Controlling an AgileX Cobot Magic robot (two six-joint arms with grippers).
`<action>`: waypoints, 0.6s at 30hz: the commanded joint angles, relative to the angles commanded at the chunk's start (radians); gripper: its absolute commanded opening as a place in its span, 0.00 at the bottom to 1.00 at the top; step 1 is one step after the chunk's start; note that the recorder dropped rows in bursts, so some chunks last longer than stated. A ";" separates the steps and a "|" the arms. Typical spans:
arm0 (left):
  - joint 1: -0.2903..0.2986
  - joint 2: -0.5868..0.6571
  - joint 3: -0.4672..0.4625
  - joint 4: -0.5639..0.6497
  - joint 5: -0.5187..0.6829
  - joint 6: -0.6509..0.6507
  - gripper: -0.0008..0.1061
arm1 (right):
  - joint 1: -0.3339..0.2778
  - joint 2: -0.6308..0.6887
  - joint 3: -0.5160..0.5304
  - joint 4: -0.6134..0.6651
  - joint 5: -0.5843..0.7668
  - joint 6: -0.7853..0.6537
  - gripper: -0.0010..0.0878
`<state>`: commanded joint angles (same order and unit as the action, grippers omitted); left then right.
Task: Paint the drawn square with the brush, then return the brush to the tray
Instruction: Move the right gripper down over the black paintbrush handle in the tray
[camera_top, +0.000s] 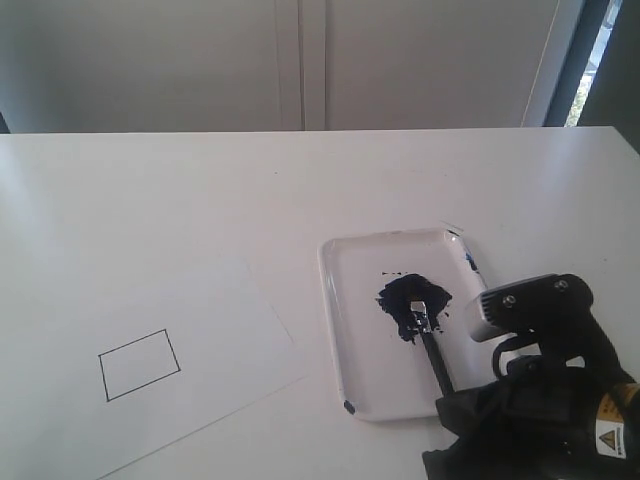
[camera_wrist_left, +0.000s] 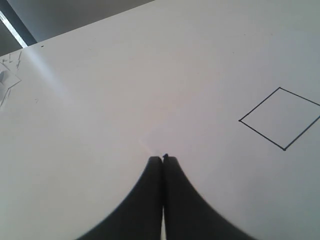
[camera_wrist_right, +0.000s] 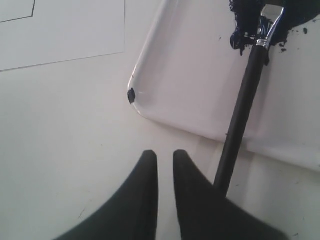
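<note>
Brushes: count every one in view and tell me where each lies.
1. The brush lies on the tray, bristles in the dark blue paint blot, handle crossing the near rim. No other shows; the right arm may hide some.

Note: you have 1 sign in view, a yellow warning-triangle sticker (camera_top: 606, 434) on the right arm (camera_top: 570, 320). Its symbol and any print are too small to read.

A white table (camera_top: 300, 180) stands before pale grey wall panels (camera_top: 150, 60), daylight entering a window (camera_top: 598, 50) at right.
</note>
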<state>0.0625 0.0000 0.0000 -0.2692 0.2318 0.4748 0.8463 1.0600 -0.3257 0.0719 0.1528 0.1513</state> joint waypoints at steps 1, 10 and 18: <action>0.000 0.000 0.000 0.000 0.000 0.000 0.02 | 0.000 0.000 0.000 -0.008 0.000 0.000 0.15; 0.000 0.000 0.000 0.000 0.000 0.000 0.02 | 0.000 0.000 0.001 -0.091 0.004 -0.020 0.15; 0.000 0.000 0.000 0.000 0.000 0.000 0.02 | 0.000 0.036 0.074 -0.098 -0.092 -0.018 0.15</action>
<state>0.0625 0.0000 0.0000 -0.2692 0.2318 0.4748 0.8463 1.0961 -0.2518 -0.0261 0.0605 0.1336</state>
